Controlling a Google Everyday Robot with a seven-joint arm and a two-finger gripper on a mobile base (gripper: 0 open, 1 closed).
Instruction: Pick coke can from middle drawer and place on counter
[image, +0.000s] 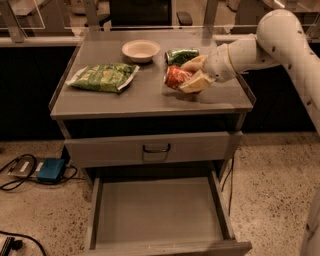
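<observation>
Red cylindrical coke can, tilted, pinched by tan tool over smooth grey metal counter.

Red coke can in tan gripper over grey counter — green bag.

White rounded speckled arm, tan pincer above counter

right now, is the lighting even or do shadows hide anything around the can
Camera view: dim, warm light, fairly even across the counter; the gripper, shut on the coke can over the counter's right side, throws a soft shadow beneath it; the gap under the counter is black; the middle drawer is dim but readable.
</observation>
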